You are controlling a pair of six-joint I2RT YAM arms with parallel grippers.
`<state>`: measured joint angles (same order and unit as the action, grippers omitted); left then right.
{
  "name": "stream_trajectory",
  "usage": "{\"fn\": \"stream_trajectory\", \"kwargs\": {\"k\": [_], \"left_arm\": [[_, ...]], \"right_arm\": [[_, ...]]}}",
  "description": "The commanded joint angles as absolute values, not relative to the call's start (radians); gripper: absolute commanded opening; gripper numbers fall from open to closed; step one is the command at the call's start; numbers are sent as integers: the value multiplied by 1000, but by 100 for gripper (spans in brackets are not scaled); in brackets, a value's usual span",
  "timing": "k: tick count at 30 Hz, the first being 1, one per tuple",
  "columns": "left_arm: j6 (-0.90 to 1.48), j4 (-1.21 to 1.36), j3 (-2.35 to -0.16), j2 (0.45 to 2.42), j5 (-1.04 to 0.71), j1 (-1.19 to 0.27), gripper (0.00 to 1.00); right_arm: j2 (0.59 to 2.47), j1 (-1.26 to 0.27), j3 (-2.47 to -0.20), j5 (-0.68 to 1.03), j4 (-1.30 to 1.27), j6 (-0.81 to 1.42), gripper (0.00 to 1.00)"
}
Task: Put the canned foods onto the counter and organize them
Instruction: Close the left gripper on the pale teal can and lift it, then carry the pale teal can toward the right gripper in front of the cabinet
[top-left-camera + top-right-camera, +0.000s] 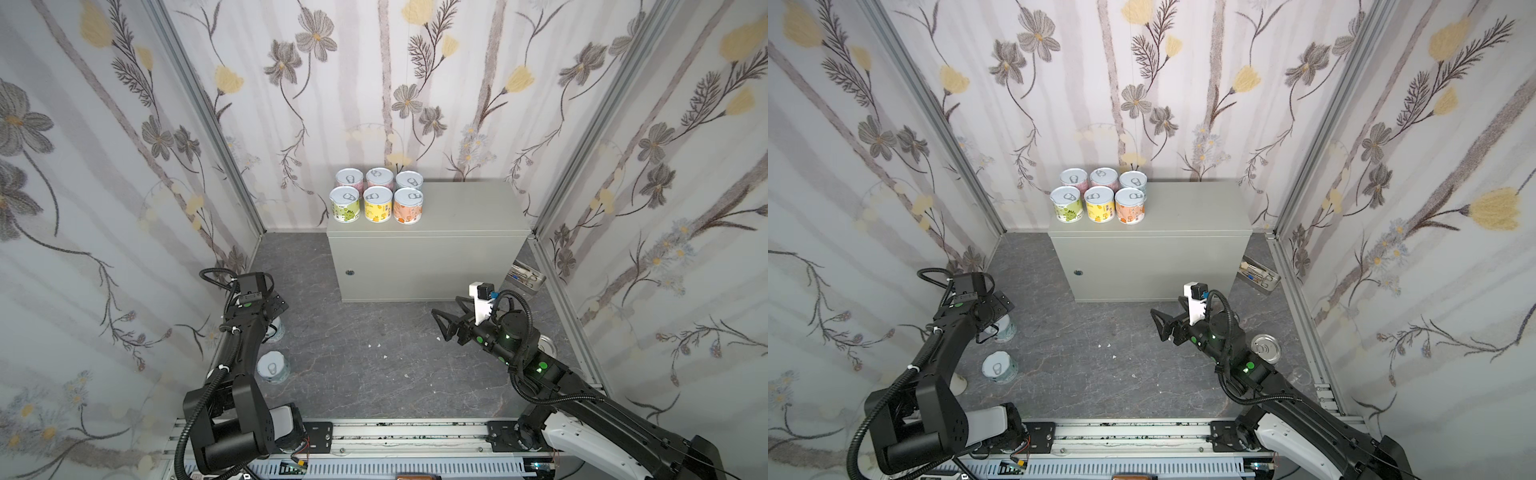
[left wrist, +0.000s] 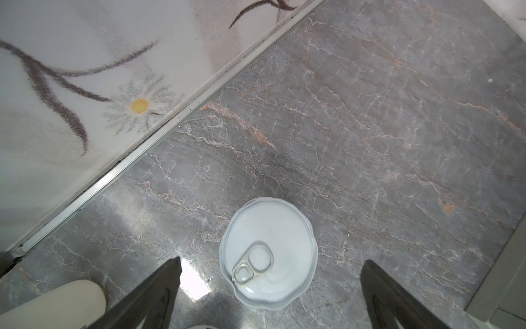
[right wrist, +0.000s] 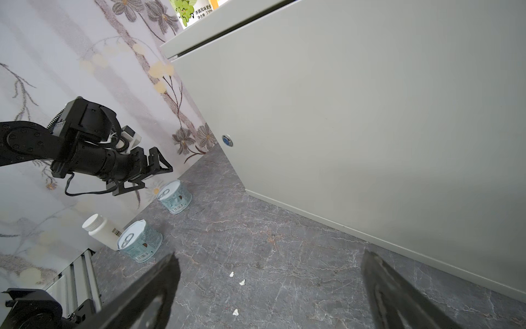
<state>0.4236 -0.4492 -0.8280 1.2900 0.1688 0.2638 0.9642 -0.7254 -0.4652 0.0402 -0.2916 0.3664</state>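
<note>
By my reading, the job is running a little past its halfway mark. Six short cans (image 1: 377, 199) are standing upright on the bench (image 1: 461, 208), packed in two neat rows of three at its rear left corner, with the rest of the top lying bare.

Two pale blue cans are waiting on the floor (image 1: 374, 332) by the left wall. The farther one (image 3: 175, 196) is sitting just below the left pincer (image 2: 272, 260), which is hovering over it with its jaws spread wide and gripping nothing. The nearer one (image 1: 273, 368) is standing just beside a white-capped bottle (image 3: 98, 228).

The right pincer (image 3: 270, 255) is hanging low over bare floor in front of the bench, likewise spread wide and empty. A silver-lidded can (image 1: 1265, 348) is showing behind the right arm. It is probably one of the taller ones, though the arm is hiding its label.

At least three cans are waiting to be lifted up and lined in.
</note>
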Motion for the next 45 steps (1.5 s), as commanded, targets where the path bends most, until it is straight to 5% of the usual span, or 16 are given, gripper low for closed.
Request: {"fn": "stream_trajectory", "kwargs": {"k": [1, 25, 45], "left_arm": [[419, -391, -811, 1315, 149, 269, 100], [387, -307, -844, 1600, 168, 278, 96], [335, -307, -836, 1564, 78, 264, 59]], "right_arm": [[1003, -726, -452, 104, -401, 403, 100], [1158, -726, -448, 196, -472, 451, 100], [1196, -726, -457, 198, -471, 448, 100]]}}
